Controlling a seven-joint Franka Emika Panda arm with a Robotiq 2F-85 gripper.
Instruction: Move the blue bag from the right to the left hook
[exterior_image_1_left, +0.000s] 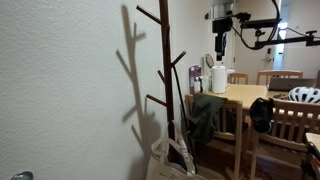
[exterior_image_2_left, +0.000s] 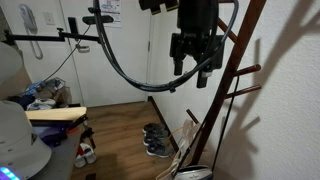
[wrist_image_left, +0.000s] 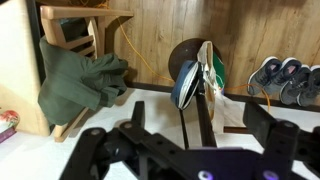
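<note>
The wooden coat rack (exterior_image_1_left: 165, 85) is standing close to the white wall, its bare pegs angling upward, and everything else is arranging itself around it. Beyond the rack in an exterior view, a wooden dining table (exterior_image_1_left: 245, 95) is carrying a white paper towel roll, with a dark green garment (exterior_image_1_left: 205, 115) hanging over the chair nearest the rack. The wrist view is showing that same garment (wrist_image_left: 80, 80) drooping off to one side of the rack's pole.

The gripper (exterior_image_2_left: 192, 75) is hanging high in the air beside the rack's upper pegs, thick black cables looping away from it. Its fingers (exterior_image_2_left: 205, 75) are standing well apart with nothing between them. The wrist view is agreeing: the gripper (wrist_image_left: 195, 125) is spread wide, looking straight down along the pole.

A cream tote bag (exterior_image_1_left: 170, 160) is sagging at the foot of the rack.

The blue bag (wrist_image_left: 186, 85) is hanging low against the pole, seen edge-on from above with its darker rim showing, well below the gripper. I cannot tell which peg is carrying it.

A few sneakers (wrist_image_left: 280, 75) are lying on the wooden floor near the rack's base, by the wall (exterior_image_2_left: 155, 140).
</note>
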